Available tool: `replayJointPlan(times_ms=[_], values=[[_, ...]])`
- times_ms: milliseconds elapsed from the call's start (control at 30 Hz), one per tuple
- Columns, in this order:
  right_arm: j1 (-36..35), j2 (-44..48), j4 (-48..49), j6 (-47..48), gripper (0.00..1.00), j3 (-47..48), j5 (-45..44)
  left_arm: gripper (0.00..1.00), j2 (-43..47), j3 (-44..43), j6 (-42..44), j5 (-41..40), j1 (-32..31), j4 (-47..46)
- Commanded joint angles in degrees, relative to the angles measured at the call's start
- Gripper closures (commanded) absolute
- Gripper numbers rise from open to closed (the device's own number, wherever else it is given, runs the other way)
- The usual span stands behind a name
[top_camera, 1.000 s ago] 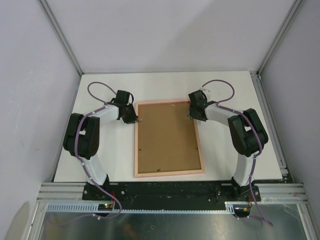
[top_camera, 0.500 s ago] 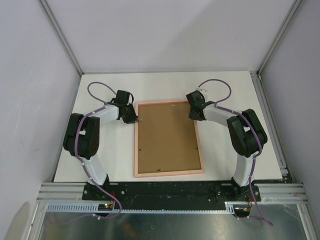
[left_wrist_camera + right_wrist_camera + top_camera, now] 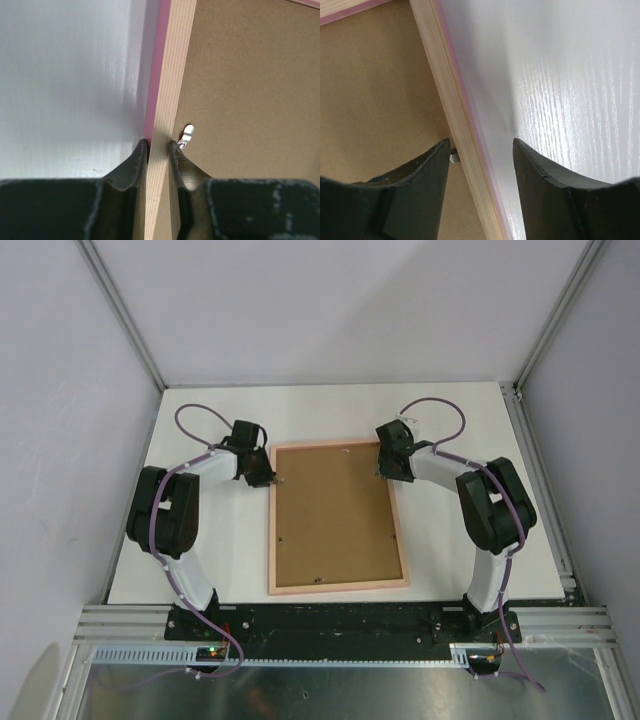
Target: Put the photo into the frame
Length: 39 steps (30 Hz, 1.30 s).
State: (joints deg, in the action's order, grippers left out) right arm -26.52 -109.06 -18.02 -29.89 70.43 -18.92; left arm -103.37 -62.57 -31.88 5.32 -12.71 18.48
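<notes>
The frame (image 3: 336,585) lies face down in the middle of the table, with the brown backing board (image 3: 333,515) filling it. The photo is hidden. My left gripper (image 3: 268,481) is shut on the frame's left rail (image 3: 167,90) near its far end; a small metal tab (image 3: 187,134) sits by the inner finger. My right gripper (image 3: 392,472) is open and straddles the frame's right rail (image 3: 451,95) near its far end, one finger over the board, the other over the table.
The white table (image 3: 450,540) ends at metal rails at the near edge and the right side. Grey walls stand on the left, right and back. Purple cables loop above both wrists.
The right gripper shifted slightly left and back along the frame's right rail. The left gripper and the frame have not visibly moved.
</notes>
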Motion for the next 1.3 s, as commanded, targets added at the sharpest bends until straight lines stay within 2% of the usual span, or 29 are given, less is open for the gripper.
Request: replayJointPlan(times_ms=[0,200,500,700,833,1000,1267], values=[[0.8,1.6,-1.6,0.1,0.39,0.3,1.4,1.00,0.6,-0.6,0.8,1.1,1.0,-1.4],[0.7,2.5,-1.9,-0.3,0.32,0.3,2.2,0.99,1.0,-2.0,3.9,2.3,1.2,-1.2],[1.0,5.2,-1.7,0.4,0.27,0.1,3.7,0.70,5.2,-3.3,7.5,0.0,1.3,-1.2],[1.3,8.8,-0.4,1.0,0.26,-2.0,6.1,0.56,6.0,-3.6,9.5,0.1,1.3,-1.2],[1.4,11.0,-0.2,1.1,0.28,-4.2,7.1,0.48,5.2,-4.5,11.2,-0.1,0.8,-1.1],[1.6,13.7,1.1,1.8,0.31,-8.9,8.2,0.39,3.2,-5.8,13.4,-4.4,-0.6,0.1],[1.9,15.4,4.0,2.3,0.43,-15.6,10.9,0.34,0.0,-7.8,14.9,-7.7,-2.7,1.3]])
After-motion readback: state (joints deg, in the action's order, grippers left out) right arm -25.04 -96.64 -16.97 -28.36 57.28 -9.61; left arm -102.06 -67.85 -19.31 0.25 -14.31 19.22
